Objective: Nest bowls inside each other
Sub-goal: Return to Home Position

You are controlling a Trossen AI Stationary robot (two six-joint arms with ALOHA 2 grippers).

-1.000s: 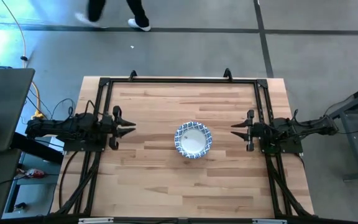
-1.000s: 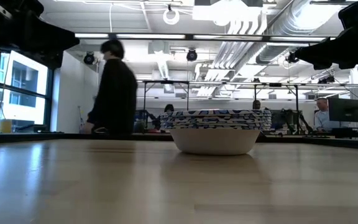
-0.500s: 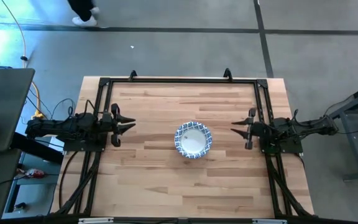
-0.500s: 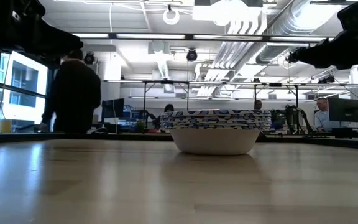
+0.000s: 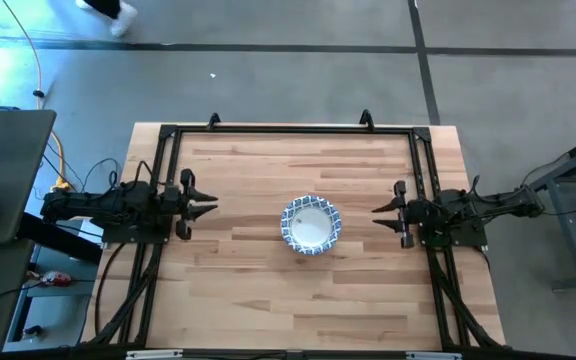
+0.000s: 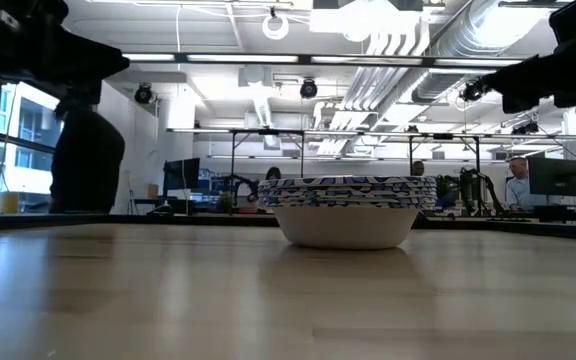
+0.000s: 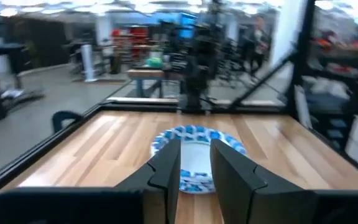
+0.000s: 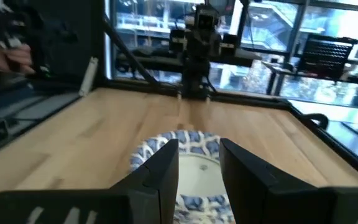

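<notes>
The bowls (image 5: 310, 224) stand nested in one stack on the middle of the table, resting on the bottom bowl's base. In the low view the stack (image 6: 346, 212) shows several blue-and-white rims packed above a white bowl wall. My left gripper (image 5: 214, 207) hovers open to the stack's left, fingers pointing at it, well apart from it. My right gripper (image 5: 375, 210) hovers open to the stack's right, also apart. The left wrist view shows the bowls (image 7: 191, 132) beyond my left gripper (image 7: 196, 142). The right wrist view shows the bowls (image 8: 188, 142) beyond my right gripper (image 8: 199, 144).
A black frame (image 5: 288, 130) runs along the far edge and both sides of the wooden table (image 5: 268, 290). Bare wood surrounds the stack on every side. A person (image 6: 86, 160) stands in the room beyond the far edge, and others sit farther off.
A person beyond the table's far edge has walked toward the left. The stack of bowls has stayed where it was.
</notes>
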